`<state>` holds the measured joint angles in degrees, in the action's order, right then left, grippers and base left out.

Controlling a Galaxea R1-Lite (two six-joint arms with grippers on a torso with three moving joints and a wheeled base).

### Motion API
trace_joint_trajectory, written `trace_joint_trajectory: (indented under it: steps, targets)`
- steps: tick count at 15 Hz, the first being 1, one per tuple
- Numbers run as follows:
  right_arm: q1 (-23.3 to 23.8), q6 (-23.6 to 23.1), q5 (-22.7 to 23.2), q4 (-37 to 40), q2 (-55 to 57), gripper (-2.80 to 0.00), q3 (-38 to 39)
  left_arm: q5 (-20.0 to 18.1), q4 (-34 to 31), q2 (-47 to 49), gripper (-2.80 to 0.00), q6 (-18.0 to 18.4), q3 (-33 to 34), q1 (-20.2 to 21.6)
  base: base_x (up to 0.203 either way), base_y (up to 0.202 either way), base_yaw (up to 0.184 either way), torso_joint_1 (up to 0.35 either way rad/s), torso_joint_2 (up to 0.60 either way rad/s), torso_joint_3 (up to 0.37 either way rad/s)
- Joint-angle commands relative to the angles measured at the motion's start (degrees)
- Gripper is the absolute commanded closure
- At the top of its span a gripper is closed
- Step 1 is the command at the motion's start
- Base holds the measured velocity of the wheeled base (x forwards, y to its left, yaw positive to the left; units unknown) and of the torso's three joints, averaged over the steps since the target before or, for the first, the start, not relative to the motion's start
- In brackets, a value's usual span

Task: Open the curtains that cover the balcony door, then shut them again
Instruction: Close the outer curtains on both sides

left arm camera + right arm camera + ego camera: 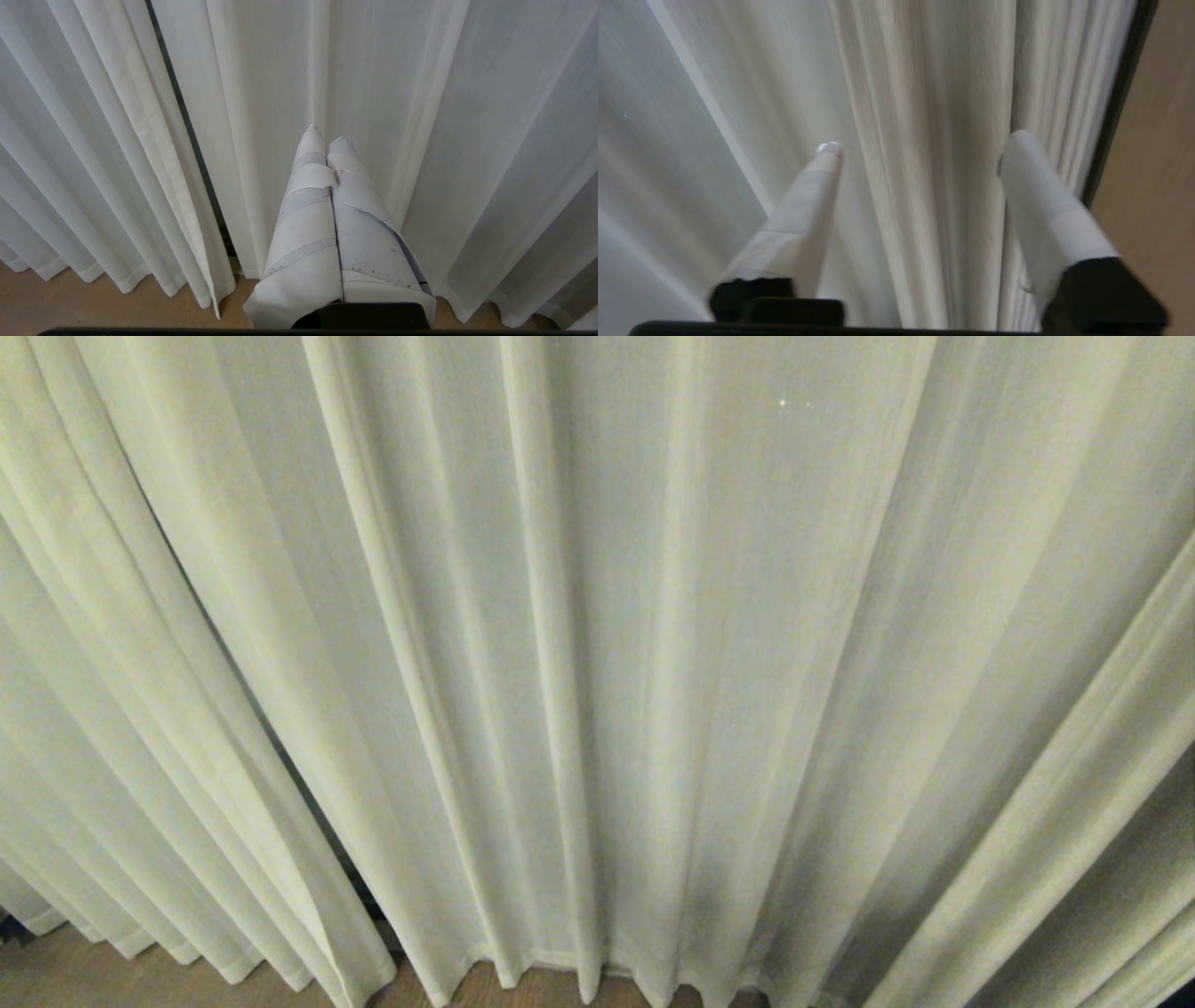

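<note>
The curtains (597, 644) fill the head view, hanging closed to the wooden floor (56, 980) in long cream pleats, with a dark slit between two panels at lower left. The fabric looks light, soft and slippery (it will slide rather than resist), so a bunched fold near a panel edge seems the best hold. The right gripper (920, 149) has its jaws spread wide around a thick gathered fold, not yet pinching. The left gripper (327, 140) hangs before the sheer layer, jaws pressed together, empty.
</note>
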<state>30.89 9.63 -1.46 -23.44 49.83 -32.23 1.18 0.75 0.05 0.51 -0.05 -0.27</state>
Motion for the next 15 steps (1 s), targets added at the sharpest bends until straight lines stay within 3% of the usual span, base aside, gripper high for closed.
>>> trace_joint_trajectory:
  steps: [1, 7, 11, 15]
  targets:
    - [0.0, -0.5, 0.6, -7.8, 2.8, -2.8, 2.8, 0.0, 0.0, 0.0, 0.0, 0.0, 0.0, 0.0, 0.0, 0.0, 0.0, 0.0, 0.0, 0.0]
    - [0.0, -4.6, 4.8, -25.2, 13.7, -2.8, 3.9, 0.0, 0.0, 0.0, 0.0, 0.0, 0.0, 0.0, 0.0, 0.0, 0.0, 0.0, 0.0, 0.0]
    - [0.0, -4.7, 5.0, -29.1, 22.7, -2.8, 0.0, 0.0, 0.0, 0.0, 0.0, 0.0, 0.0, 0.0, 0.0, 0.0, 0.0, 0.0, 0.0, 0.0]
    - [0.0, -4.3, 5.0, -29.4, 33.2, -2.8, -10.7, 0.0, 0.0, 0.0, 0.0, 0.0, 0.0, 0.0, 0.0, 0.0, 0.0, 0.0, 0.0, 0.0]
